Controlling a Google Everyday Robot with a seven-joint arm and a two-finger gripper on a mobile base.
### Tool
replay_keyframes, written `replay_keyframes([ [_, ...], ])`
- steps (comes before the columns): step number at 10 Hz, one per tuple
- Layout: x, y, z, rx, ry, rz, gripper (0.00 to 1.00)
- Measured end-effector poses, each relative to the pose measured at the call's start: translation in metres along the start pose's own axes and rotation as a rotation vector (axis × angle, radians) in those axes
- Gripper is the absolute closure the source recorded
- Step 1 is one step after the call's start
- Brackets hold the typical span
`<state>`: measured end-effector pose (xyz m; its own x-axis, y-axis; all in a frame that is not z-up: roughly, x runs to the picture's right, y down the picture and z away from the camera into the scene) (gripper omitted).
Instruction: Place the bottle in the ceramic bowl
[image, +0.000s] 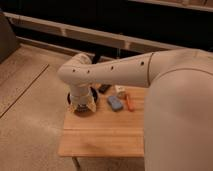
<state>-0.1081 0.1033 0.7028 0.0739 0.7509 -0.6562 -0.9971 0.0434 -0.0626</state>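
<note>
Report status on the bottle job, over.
Gripper low over the ceramic bowl, left rear of table. Bottle not in sight. Blue block and orange stick right of bowl, apart from it.

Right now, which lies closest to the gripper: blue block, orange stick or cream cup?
The blue block. The gripper hangs over the ceramic bowl, and the orange stick and cream cup sit farther right.
</note>
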Motion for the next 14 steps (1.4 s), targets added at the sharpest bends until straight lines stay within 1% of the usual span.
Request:
replay_keyframes([
  [4,-0.001,0.0,-0.001,0.0,-0.004,0.0,0.35],
  [5,-0.002,0.0,-0.003,-0.003,-0.014,0.01,0.35],
  [6,-0.008,0.0,-0.007,-0.015,-0.046,0.026,0.35],
  [7,-0.024,0.0,-0.021,-0.062,-0.124,0.066,0.35],
  [8,-0.034,0.002,-0.032,-0.105,-0.181,0.091,0.35],
  [9,-0.047,0.002,-0.05,-0.168,-0.264,0.121,0.35],
  [10,-0.059,-0.002,-0.073,-0.233,-0.357,0.157,0.35],
  [11,-0.065,-0.006,-0.088,-0.272,-0.412,0.177,0.35],
  [12,-0.067,-0.007,-0.098,-0.297,-0.445,0.187,0.35],
  [13,-0.069,-0.007,-0.102,-0.308,-0.461,0.191,0.35],
  [14,-0.069,-0.007,-0.102,-0.305,-0.461,0.191,0.35],
])
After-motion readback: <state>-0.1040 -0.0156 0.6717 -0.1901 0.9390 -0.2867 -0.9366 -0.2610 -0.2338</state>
